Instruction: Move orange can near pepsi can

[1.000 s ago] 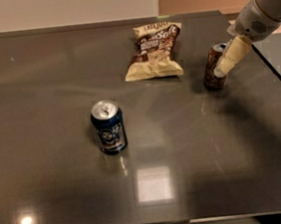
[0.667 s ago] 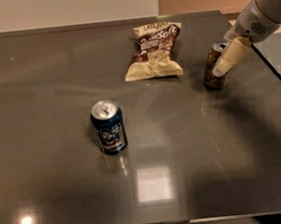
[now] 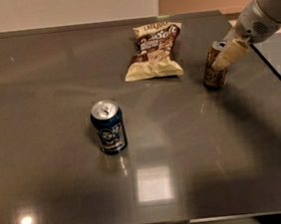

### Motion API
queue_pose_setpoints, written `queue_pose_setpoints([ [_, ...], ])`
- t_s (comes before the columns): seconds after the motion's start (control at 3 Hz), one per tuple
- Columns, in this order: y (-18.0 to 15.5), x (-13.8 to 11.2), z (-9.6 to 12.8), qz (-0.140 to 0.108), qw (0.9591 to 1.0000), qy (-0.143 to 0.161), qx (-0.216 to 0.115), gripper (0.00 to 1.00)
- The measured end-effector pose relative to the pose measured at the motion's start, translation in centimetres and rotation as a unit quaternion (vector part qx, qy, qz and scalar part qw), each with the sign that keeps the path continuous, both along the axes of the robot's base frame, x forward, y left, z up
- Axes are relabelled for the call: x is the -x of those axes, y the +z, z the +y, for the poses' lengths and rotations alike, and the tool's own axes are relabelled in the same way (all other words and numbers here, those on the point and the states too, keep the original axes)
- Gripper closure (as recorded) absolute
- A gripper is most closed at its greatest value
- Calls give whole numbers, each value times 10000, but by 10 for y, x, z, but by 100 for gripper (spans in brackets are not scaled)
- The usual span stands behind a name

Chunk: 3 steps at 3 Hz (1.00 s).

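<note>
The orange can stands upright on the dark table at the right, just right of a chip bag. My gripper reaches in from the upper right and sits against the can's upper right side, covering part of its top. The pepsi can, dark blue with a round logo and a silver top, stands upright left of the table's middle, well apart from the orange can and the gripper.
A brown and cream chip bag lies flat between the two cans, towards the back. The table's right edge runs to the right of the orange can. Ceiling lights glare on the tabletop in front.
</note>
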<state>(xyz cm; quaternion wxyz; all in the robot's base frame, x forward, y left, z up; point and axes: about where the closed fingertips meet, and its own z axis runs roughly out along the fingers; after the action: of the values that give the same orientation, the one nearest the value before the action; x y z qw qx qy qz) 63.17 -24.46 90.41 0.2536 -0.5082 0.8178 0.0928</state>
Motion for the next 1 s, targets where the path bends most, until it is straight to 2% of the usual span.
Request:
queue_pose_setpoints([
  [0.33, 14, 12, 14, -29, 9997, 209, -150, 87],
  [0.67, 29, 28, 34, -21, 9982, 491, -336, 100],
  [1.0, 41, 42, 56, -14, 9957, 788, -495, 100],
])
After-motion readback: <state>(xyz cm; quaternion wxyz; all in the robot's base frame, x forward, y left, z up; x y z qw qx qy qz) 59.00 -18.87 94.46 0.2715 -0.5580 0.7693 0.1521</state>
